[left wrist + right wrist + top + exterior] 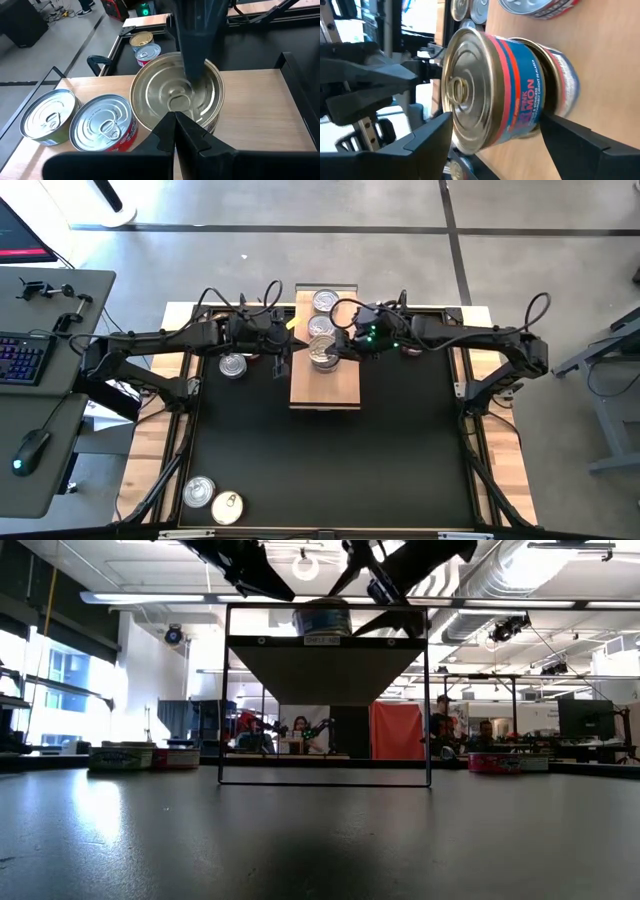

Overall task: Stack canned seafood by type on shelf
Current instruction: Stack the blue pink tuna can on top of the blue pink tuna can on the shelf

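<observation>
The light-wood shelf (340,390) stands raised over the black mat. Two silver-lidded cans (323,301) (320,326) sit on its far part. In front of them a taller can with a gold lid and blue-and-red label (510,95) is over a white-and-red can (565,85). My right gripper (496,117) is open and turned on its side at this stack, one finger (197,50) over the gold lid (177,92), the other lower beside the stack. My left gripper (175,120) is shut, just left of the stack (325,355), apart from it in the high view. My right gripper comes at the stacked can from the table's right, slanting down, with one finger (427,135) by the lid's rim and one (570,140) by the can's lower edge. I cannot tell whether either finger touches the can, which is tilted over the can below.
Loose cans lie on the mat: one left of the shelf (233,366), two at the near left corner (199,492) (227,507), some right of the shelf (148,51). The shelf's near half is bare wood. People stand in the room behind (440,725).
</observation>
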